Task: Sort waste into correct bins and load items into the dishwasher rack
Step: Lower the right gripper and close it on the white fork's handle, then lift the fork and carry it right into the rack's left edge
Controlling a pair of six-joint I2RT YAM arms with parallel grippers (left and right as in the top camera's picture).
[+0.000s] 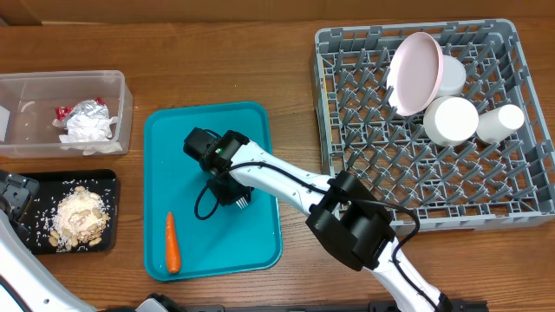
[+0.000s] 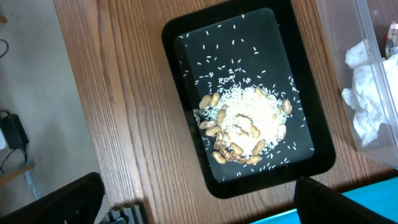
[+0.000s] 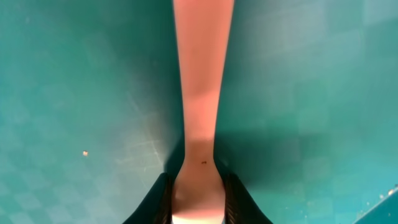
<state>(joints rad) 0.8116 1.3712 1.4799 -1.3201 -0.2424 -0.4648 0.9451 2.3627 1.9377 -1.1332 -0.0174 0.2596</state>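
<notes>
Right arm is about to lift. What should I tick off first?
1. Right fingers on utensil: ok, one on each side of the handle.
2. Utensil off the teal tray: cannot tell.
3. Room in rack: ok, much of its grid holds no dishes.
4. Left fingers out of the way: ok, wide open over the black tray.
5. Teal tray emptied: not ok, a carrot lies on it.
</notes>
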